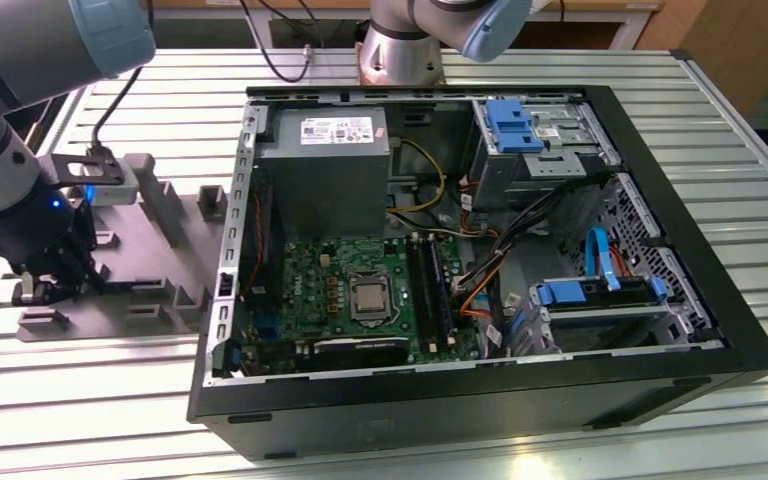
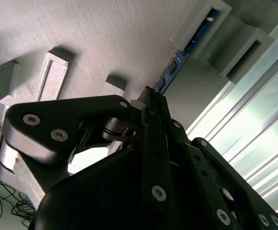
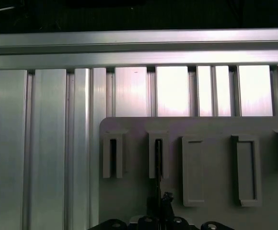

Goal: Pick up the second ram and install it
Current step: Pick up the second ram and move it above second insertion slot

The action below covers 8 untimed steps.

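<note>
Light, stiff and fragile, the second ram (image 2: 179, 60) stands edge-up in the grey holder (image 2: 81, 33) at the exterior view's left, with the gripper (image 2: 150, 96) seemingly pinched on its thin flat faces, a sound hold.

The second ram (image 2: 181, 56) is a thin, narrow blue circuit-board stick. It stands on its long edge in a grey slotted holder (image 2: 105, 33), with its far end tucked into a raised bracket of that holder. In the first wrist view it appears edge-on, a thin dark line (image 3: 157, 160) in one narrow slot.
</note>
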Available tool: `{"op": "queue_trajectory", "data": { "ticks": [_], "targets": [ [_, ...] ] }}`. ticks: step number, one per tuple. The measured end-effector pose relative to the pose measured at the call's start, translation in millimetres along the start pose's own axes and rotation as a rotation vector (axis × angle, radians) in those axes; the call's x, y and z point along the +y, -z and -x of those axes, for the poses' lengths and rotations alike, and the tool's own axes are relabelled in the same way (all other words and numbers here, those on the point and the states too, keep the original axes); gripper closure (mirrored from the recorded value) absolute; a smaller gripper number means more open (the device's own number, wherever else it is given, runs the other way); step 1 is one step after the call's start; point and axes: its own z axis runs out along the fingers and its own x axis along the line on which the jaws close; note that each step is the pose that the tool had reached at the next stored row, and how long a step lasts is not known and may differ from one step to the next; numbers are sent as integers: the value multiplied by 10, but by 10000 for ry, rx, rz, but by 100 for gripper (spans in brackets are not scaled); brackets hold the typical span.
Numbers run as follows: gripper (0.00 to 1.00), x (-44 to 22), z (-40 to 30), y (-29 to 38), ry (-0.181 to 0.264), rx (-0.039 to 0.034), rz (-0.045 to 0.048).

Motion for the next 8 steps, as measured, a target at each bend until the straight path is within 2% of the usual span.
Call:
{"op": "queue_trajectory", "data": {
  "ticks": [3, 8],
  "targets": [
    [86, 0, 0, 3, 0, -2, -2],
    [86, 2, 1, 66, 0, -1, 0]
  ]
}}
